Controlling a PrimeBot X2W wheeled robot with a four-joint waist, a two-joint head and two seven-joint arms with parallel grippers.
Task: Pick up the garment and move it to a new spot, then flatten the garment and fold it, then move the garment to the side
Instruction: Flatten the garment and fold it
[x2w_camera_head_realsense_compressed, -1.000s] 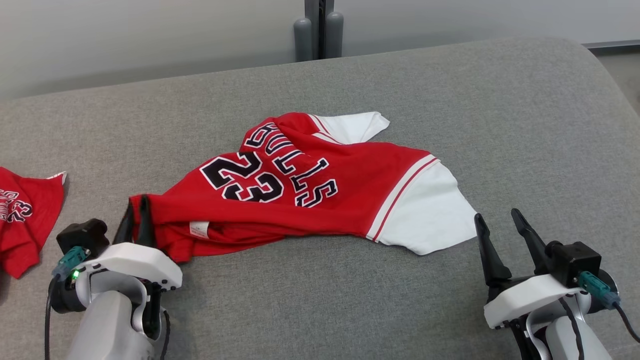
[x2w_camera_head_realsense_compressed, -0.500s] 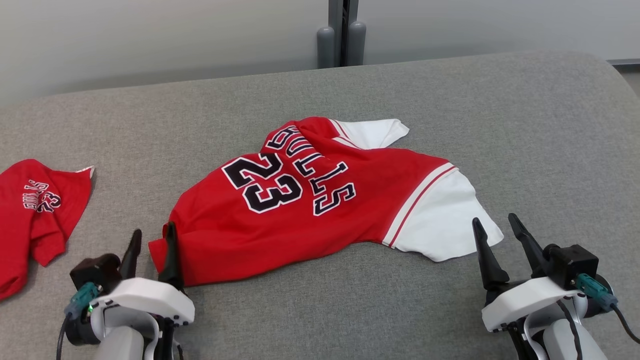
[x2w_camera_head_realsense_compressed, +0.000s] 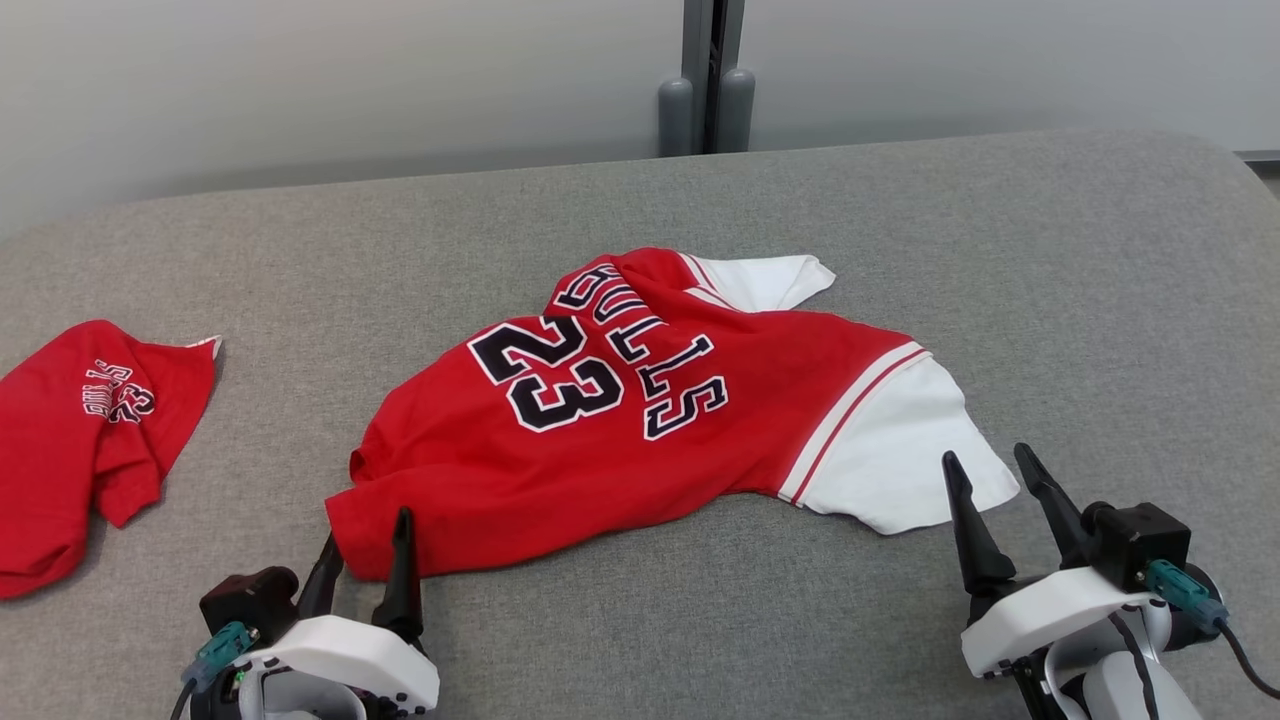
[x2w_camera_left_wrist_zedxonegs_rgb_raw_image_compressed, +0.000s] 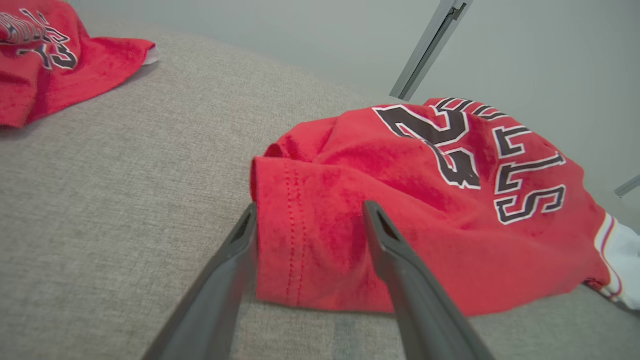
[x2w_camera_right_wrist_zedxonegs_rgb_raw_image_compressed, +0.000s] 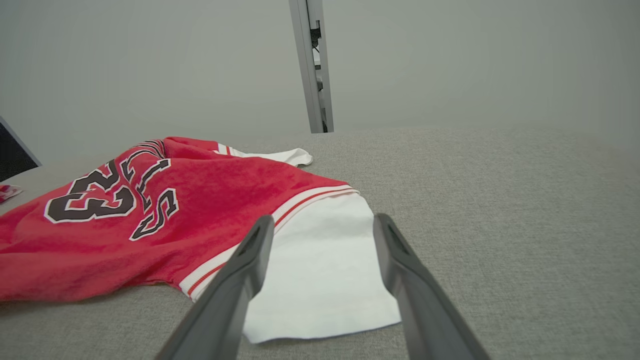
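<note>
Left claw: fingers set wide apart, gripping nothing. In the left wrist view the same claw has the red stitched hem corner of the shirt lying directly ahead of and between its two fingertips. The left finger sits at the hem's outer edge, and the right finger crosses the red cloth. Whether either finger touches the fabric cannot be told.

Right claw: fingers likewise spread, gripping nothing. From the right wrist view, this claw points at the white sleeve, which lies flat just beyond and between the fingertips. The sleeve's near edge is close to the fingers.

Shirt: red, with "23" and lettering in black outlined white. It lies crumpled but mostly spread on the grey cushion, stretched from the left claw's tips across to the right claw's tips. A second white sleeve pokes out at the far side, well ahead of both claws.

Second red shirt: bunched, well apart to the outer left of the left claw, also on the cushion.

Grey post: stands beyond the cushion's far edge against a pale wall.
</note>
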